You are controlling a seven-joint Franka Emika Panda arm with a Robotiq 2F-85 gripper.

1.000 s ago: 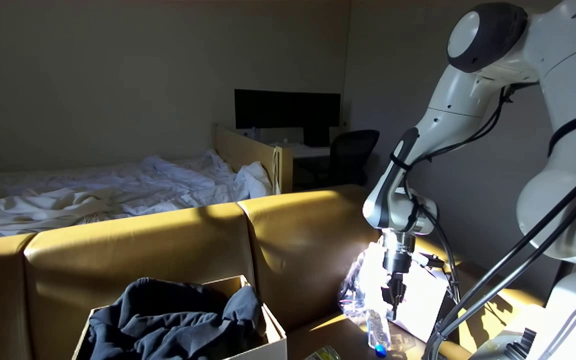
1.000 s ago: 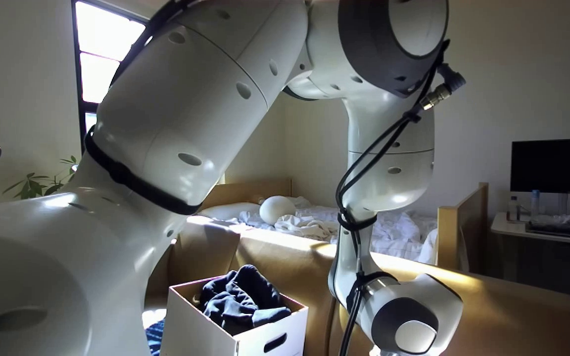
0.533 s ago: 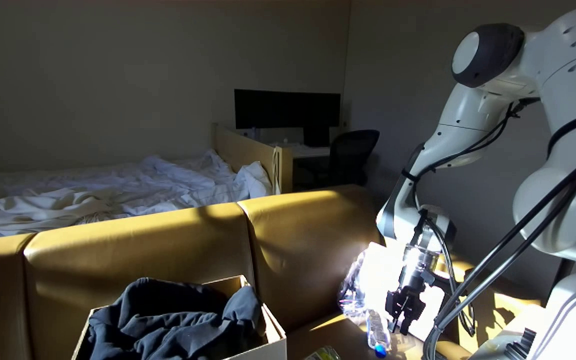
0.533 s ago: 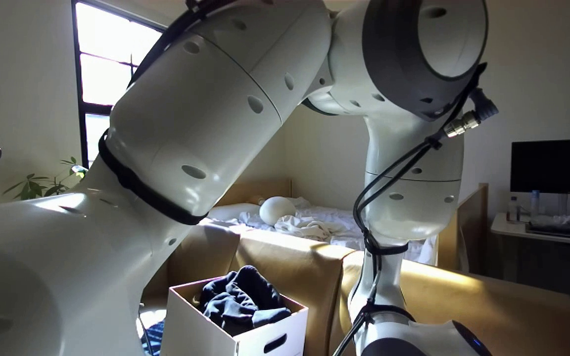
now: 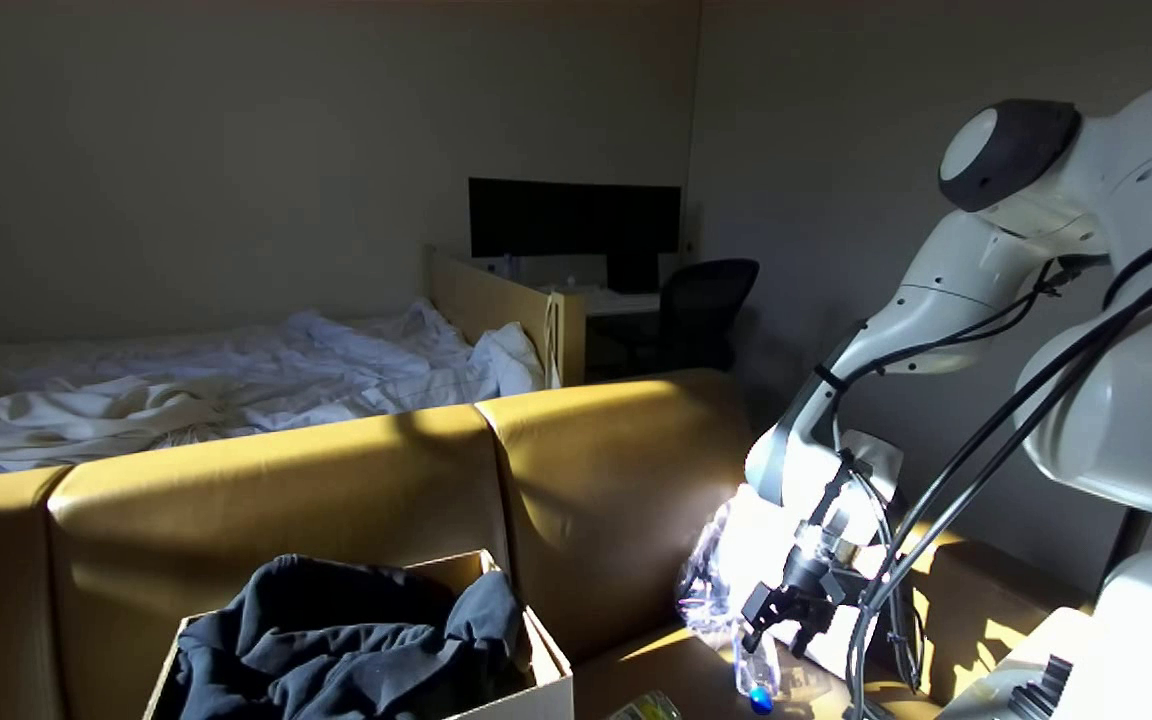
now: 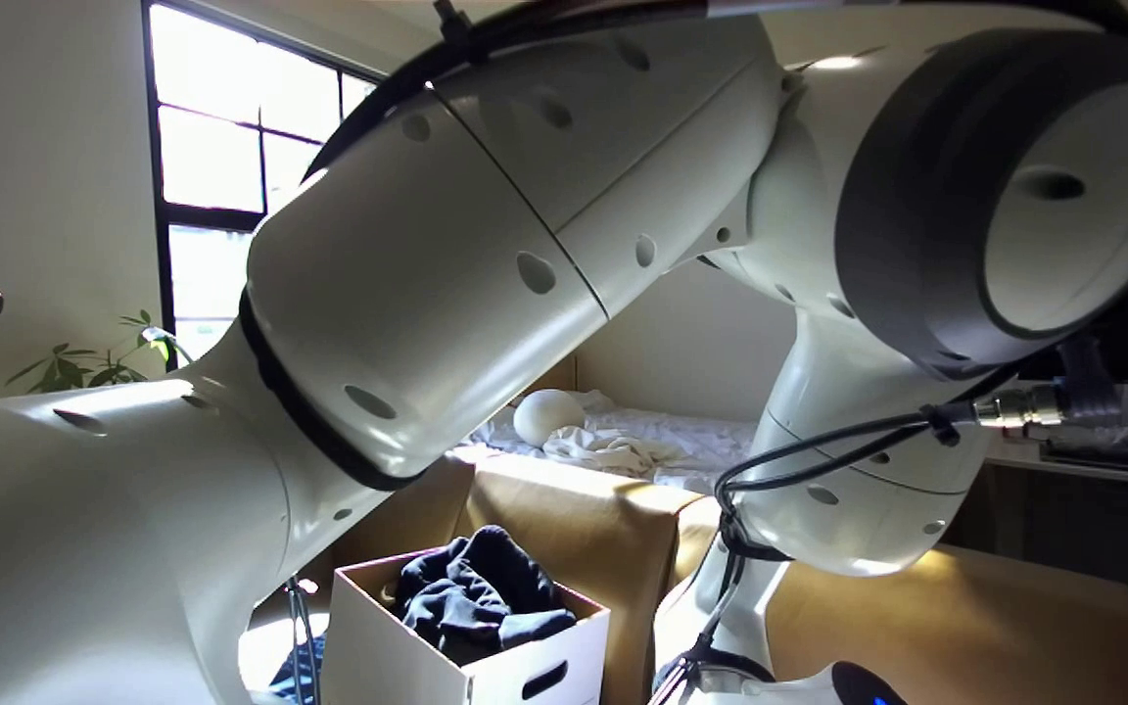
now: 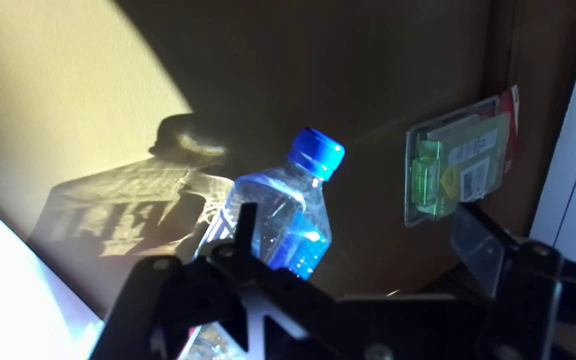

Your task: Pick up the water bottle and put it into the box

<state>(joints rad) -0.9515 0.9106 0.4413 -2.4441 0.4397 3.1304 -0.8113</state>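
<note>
In both exterior views I look over the sofa (image 5: 616, 450) to the bed (image 5: 491, 305) beyond; the 2 share these and the box (image 6: 398, 656), low in frame. In an exterior view the arm (image 6: 446, 274) looms very near, crossing most of the frame. In an exterior view it stands off to the right, and the water bottle (image 5: 756, 672) shows small at lower right; the wrist view peers down at that bottle close up, over the gripper (image 7: 358, 217) at the bottom edge.

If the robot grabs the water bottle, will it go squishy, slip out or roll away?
The water bottle may squish a bit, since its see-through plastic looks thin. It could be slippery, because its surface looks smooth and shiny. It probably won't roll easily: it looks angular rather than round.
</note>
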